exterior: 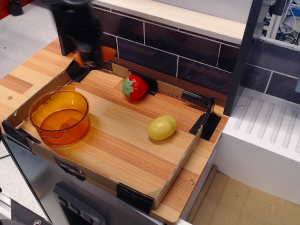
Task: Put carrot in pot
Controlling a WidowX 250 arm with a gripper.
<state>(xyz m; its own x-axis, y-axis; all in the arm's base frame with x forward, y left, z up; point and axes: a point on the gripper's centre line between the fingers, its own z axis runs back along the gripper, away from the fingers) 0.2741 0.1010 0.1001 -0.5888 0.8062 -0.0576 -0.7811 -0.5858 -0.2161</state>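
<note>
I hold the carrot [108,53] in my gripper [92,60], jaws closed on it, up in the air above the far-left corner of the tray [136,199]. My arm is blurred, so only orange slivers of the carrot show on either side of the fingers. I judge the pick done and the carry to be the step in hand. The pot [59,116] sits on the tray's near-left side, open and empty, nearer to the camera than my gripper and a little left of it. The strawberry [134,87] lies at the far wall and the potato [162,127] toward the right, both well apart from the pot. Next I need to bring the carrot toward the near side until it hangs over the pot's mouth, lower it inside the rim, then open, keeping clear of the pot's wall.
</note>
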